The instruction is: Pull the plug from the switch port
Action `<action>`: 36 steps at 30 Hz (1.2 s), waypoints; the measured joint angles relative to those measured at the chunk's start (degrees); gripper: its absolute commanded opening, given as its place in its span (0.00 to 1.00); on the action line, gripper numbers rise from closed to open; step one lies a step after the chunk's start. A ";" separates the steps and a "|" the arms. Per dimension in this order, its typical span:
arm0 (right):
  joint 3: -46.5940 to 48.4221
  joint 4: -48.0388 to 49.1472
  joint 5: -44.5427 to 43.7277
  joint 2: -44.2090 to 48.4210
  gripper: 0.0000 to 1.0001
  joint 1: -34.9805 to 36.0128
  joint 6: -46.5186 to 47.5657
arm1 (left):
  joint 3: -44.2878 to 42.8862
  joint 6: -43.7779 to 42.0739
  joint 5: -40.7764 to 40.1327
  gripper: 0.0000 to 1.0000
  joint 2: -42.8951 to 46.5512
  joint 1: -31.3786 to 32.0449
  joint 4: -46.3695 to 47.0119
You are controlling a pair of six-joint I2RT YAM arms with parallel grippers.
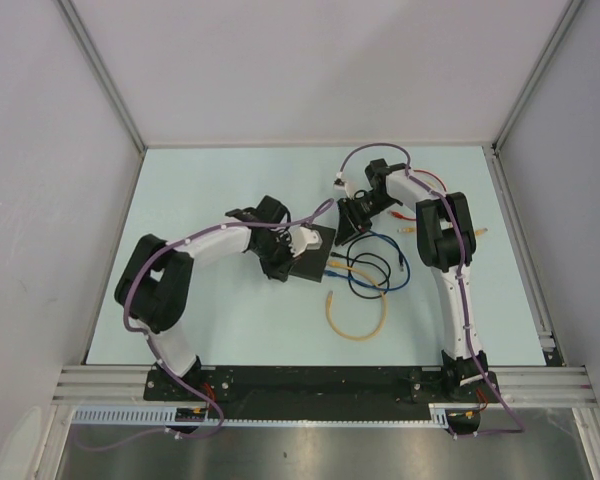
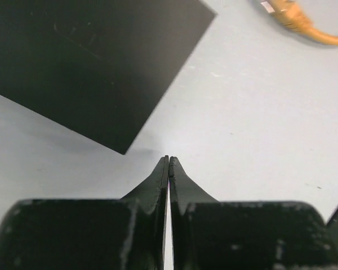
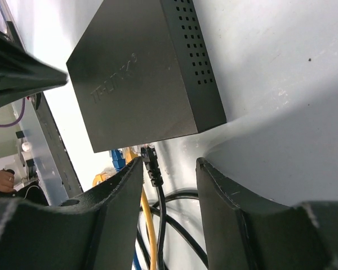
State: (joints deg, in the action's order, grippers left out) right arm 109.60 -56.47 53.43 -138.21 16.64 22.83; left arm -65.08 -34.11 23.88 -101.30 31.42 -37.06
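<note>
Your right gripper (image 3: 169, 166) is released, jaws parted and straddling the black plug (image 3: 151, 164), which hangs closer to one finger than the other with neither pad pressing it. The plug sits right at the lower edge of the switch (image 3: 141, 73). The port face is turned away, so I can't tell you how deep it is seated. The switch lies flat on the table (image 2: 259, 112) near the middle, between your two arms. Your left gripper (image 2: 169, 160) is clenched on nothing, tips just off the box's near corner and not touching it. That box looks light with a smooth matte skin, so I'd expect it to skate along with the cord if nothing pins it. A closed tip pressed on the flat top would probably hold it. The plug is small and rigid, the black cable (image 3: 160, 225) behind it limp. Take the plug by its hard body, not the cord, and mind the likely latch tab.
</note>
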 measured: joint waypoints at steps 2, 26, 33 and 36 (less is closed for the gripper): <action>-0.02 -0.11 0.26 0.00 0.48 0.02 0.15 | -0.11 -0.09 1.62 0.05 1.75 -0.04 -1.18; 1.51 -8.20 4.42 -3.41 0.38 2.32 4.46 | -7.65 18.62 0.85 0.01 -6.32 -0.04 7.69; 2.78 -9.62 4.31 -4.37 0.36 2.54 5.46 | -8.41 19.12 0.83 0.01 -7.10 -0.04 8.74; 3.52 -10.34 4.31 -4.90 0.36 2.49 5.09 | -8.59 19.12 0.83 0.00 -7.30 -0.04 9.03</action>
State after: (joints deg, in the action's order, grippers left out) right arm 113.12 -66.81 57.74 -143.11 19.14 27.92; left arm -73.67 -14.98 24.71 -108.60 31.38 -28.03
